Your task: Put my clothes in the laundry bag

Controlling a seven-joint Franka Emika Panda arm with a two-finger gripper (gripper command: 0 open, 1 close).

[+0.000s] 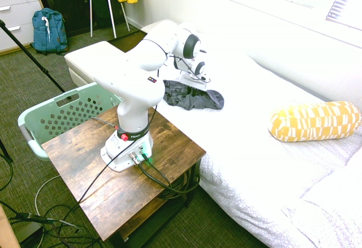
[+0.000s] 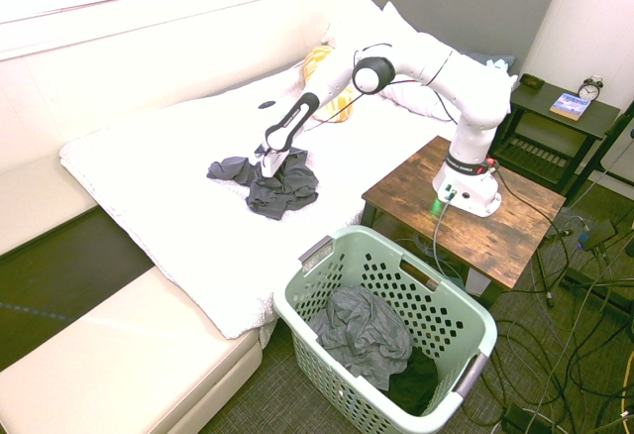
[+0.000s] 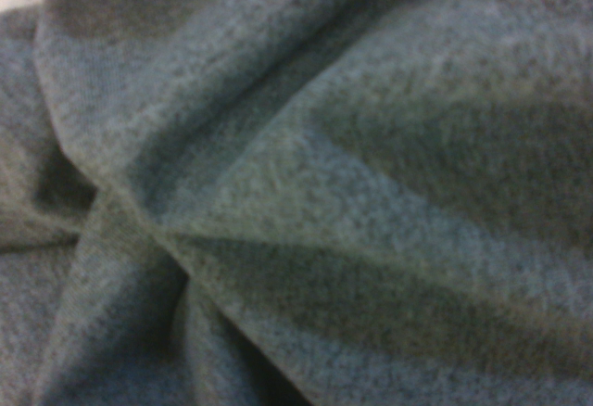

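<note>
Saw the gripper (image 2: 267, 168) shut and poking into the dark clothes (image 2: 282, 194) on the bed (image 2: 163, 236); could not tell about cloth pinched inside. Going by the second outside picture, from those clothes, found the green basket (image 2: 340, 391) at 5 o'clock with a grey crumpled cloth (image 2: 362, 335) inside, the wooden table (image 2: 406, 188) at 3, and the yellow and white pillow (image 1: 317, 122) at 1. Spotted a blue backpack (image 1: 50, 31) at 10 in the first. Lost some basket behind the table there. Got only blurry grey folds up close. Made out "FRANK" on the arm's black band (image 1: 134, 135); couldn't read the book (image 2: 570, 106).
</note>
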